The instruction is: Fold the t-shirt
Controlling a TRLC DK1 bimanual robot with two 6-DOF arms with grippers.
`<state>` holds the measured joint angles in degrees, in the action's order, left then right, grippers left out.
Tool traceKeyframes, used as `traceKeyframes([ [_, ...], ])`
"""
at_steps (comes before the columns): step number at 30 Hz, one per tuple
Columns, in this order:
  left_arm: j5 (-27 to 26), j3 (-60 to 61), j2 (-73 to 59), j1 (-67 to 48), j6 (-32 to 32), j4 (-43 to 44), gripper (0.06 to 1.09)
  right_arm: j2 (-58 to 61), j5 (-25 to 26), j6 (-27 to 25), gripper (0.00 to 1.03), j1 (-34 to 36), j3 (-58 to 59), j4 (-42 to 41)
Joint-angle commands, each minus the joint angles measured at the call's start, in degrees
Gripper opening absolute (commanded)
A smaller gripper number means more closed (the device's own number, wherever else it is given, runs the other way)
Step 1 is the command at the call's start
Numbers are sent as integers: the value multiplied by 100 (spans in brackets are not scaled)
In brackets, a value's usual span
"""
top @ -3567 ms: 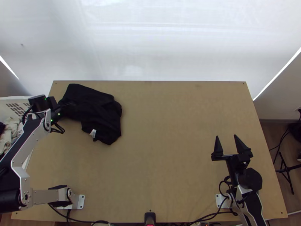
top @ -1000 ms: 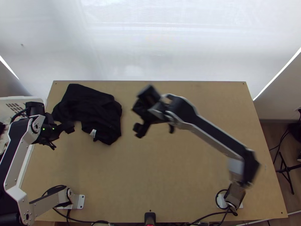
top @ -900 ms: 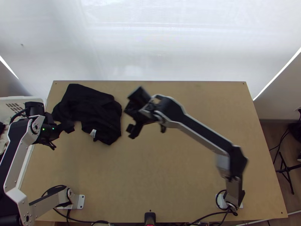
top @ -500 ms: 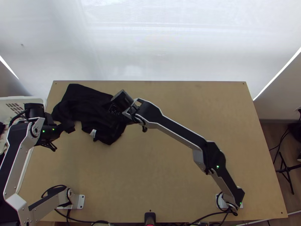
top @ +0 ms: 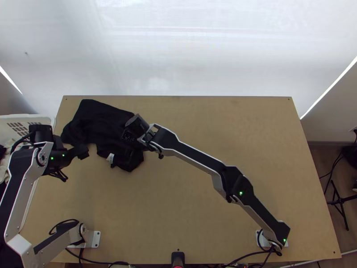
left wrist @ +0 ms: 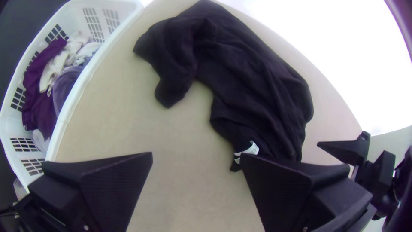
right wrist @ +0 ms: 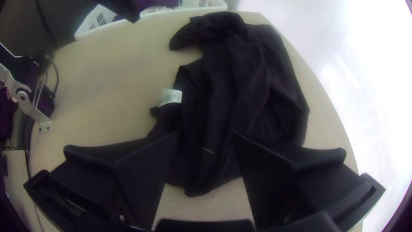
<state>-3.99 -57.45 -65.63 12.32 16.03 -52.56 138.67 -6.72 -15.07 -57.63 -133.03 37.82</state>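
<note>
A black t-shirt (top: 103, 120) lies bunched at the table's far left, a white label (top: 110, 158) at its near edge. In the top view my left gripper (top: 81, 152) is beside its lower left edge. The left wrist view has this gripper (left wrist: 195, 159) open, with the shirt (left wrist: 257, 86) beyond. My right gripper (top: 129, 152) is over the shirt's right part in the top view, fingertips hard to tell from the cloth. In the right wrist view the gripper (right wrist: 205, 137) stands open, the shirt (right wrist: 236, 86) behind and between its fingers.
A white basket (left wrist: 73, 107) holding purple and white clothes stands at the table's left edge. The right arm stretches diagonally across the wooden table (top: 201, 214). A white surface rises behind the table's far edge.
From the near right, the right arm has swung left across the table and over the shirt. The left gripper has drawn back from the shirt toward the near side and then barely moved.
</note>
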Motion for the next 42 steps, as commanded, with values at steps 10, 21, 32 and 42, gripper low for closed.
traceKeyframes([
  [10,21,226,182,8,5,26,105,503,-5,-154,68,190,-65,-724],
  [21,39,261,182,16,-4,123,105,696,74,-163,68,357,-65,-943],
  [32,56,252,199,16,-4,123,105,881,66,-163,65,419,-65,-1093],
  [42,47,208,199,-19,5,123,105,-24,-13,233,3,542,489,-1102],
])
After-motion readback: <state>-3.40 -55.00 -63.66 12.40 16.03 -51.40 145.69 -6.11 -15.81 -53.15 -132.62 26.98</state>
